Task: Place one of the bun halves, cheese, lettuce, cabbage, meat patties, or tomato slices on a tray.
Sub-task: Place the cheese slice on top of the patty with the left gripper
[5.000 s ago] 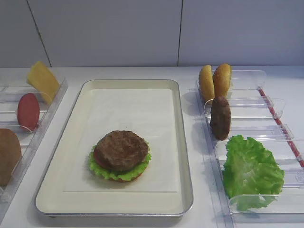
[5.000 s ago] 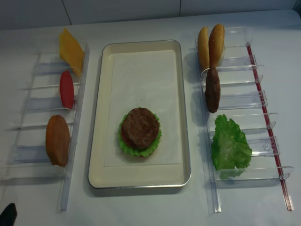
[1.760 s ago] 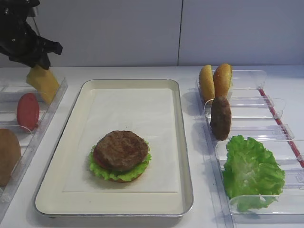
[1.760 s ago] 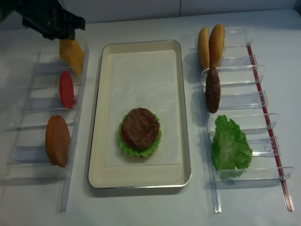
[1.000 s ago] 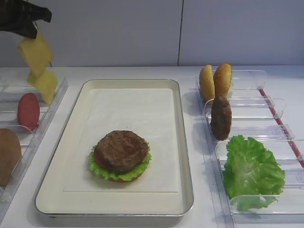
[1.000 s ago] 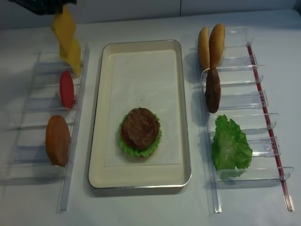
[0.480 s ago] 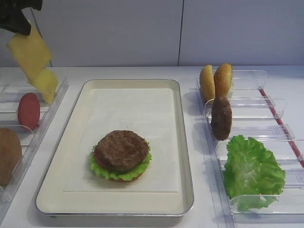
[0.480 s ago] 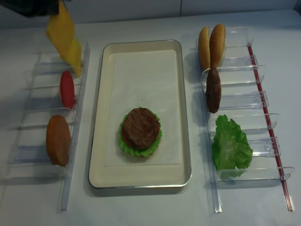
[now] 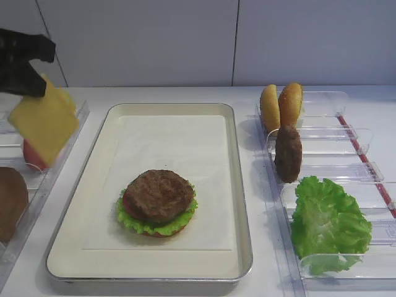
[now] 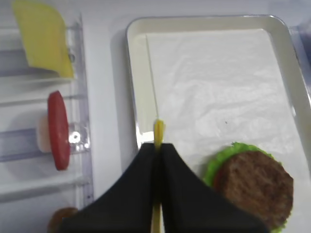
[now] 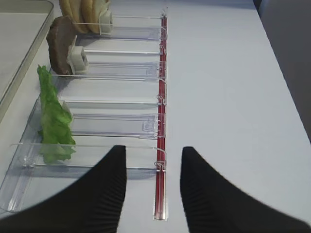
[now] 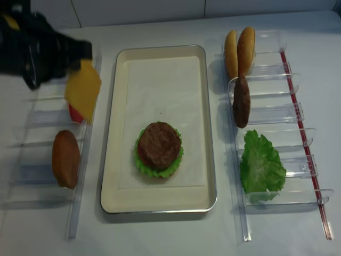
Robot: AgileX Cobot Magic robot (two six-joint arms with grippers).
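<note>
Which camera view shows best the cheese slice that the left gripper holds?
The exterior high view: the held cheese slice faces it broadly, pinched at its top by the left gripper. The realsense view shows it smaller, the left wrist view only its thin edge, the right wrist view nothing.

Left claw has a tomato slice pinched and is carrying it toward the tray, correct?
Not a tomato slice: the left claw is shut on a cheese slice, plain in the exterior high and realsense views. It hangs beside the tray, short of the rim.
</note>
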